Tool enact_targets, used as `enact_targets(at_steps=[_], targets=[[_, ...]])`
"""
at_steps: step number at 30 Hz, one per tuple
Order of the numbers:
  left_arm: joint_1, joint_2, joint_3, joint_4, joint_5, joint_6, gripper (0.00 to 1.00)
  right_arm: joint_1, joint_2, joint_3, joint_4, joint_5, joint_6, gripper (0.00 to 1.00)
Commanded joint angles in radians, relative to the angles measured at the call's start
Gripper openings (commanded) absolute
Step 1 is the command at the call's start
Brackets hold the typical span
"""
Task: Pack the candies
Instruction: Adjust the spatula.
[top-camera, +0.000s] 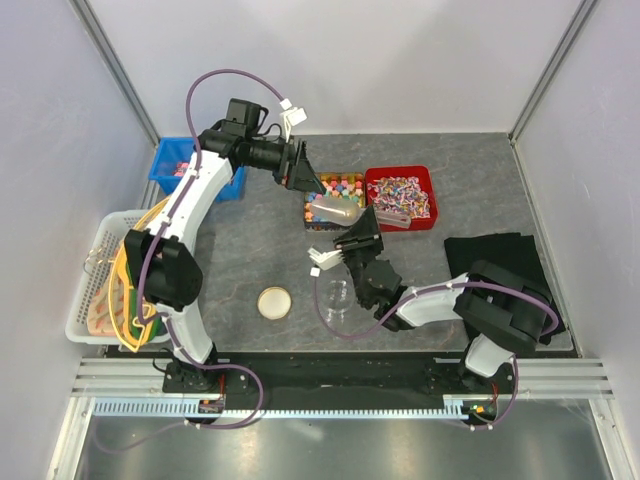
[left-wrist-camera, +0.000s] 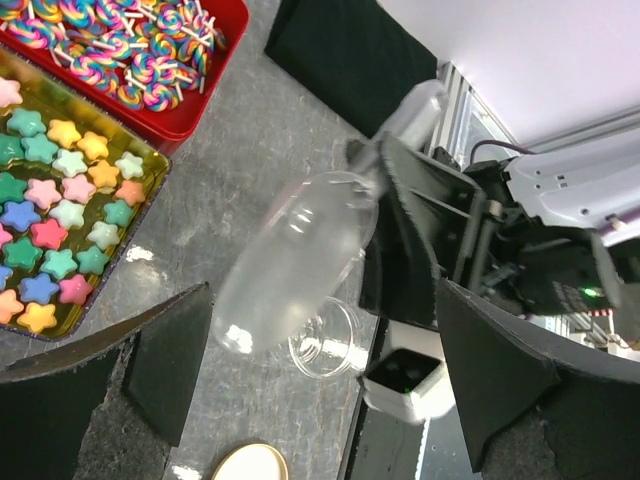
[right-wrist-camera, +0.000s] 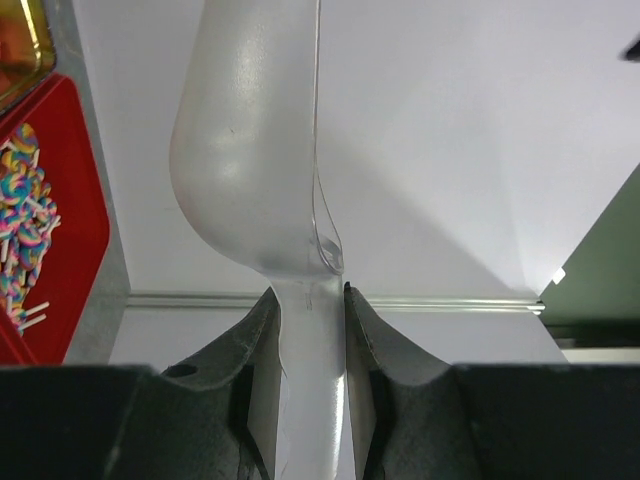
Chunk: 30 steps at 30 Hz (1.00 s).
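The right hand (right-wrist-camera: 310, 315) is pinching partway shut on the handle of the clear scoop (right-wrist-camera: 250, 140), holding it firmly with the bowl pointing out toward nine o'clock. Nothing is showing inside the bowl from where I'm standing. The candies (left-wrist-camera: 55, 190) are lying in neat rows in the gold tray (left-wrist-camera: 150, 165), little star shapes in pink, blue, green, yellow and orange. The red bin (left-wrist-camera: 205, 105) of swirled lollipops (left-wrist-camera: 120, 50) is sitting at the tray's three o'clock. The left hand (top-camera: 303, 172) is hovering over the tray's nine o'clock edge with its fingers spread wide and nothing in them. The open jar (top-camera: 337, 296) is waiting on the table (top-camera: 250, 240) at six o'clock from the tray, with its lid (top-camera: 274, 302) lying flat at the jar's nine o'clock. Those stars are looking small, light and hard, so I'm guessing they'd skate and scatter under fingertips, and shovelling under a row with the scoop is the safer way in. The scoop itself is looking stiff but slick, so the flat handle is the right place to hold it, and it wants carrying level so nothing is spilling short of the jar's narrow mouth.
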Motion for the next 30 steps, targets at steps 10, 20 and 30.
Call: enact_targets(at_steps=[10, 20, 30], targets=[[0.007, 0.017, -0.010, -0.010, -0.039, 0.003, 0.93, 0.039, -0.029, 0.096, 0.493, 0.048, -0.051, 0.00], [0.006, 0.000, -0.049, -0.015, 0.021, 0.006, 0.87, 0.036, -0.015, 0.154, 0.493, 0.040, -0.052, 0.00], [0.004, 0.000, -0.060, -0.018, 0.087, 0.012, 0.57, 0.033, 0.031, 0.193, 0.493, 0.025, -0.046, 0.00]])
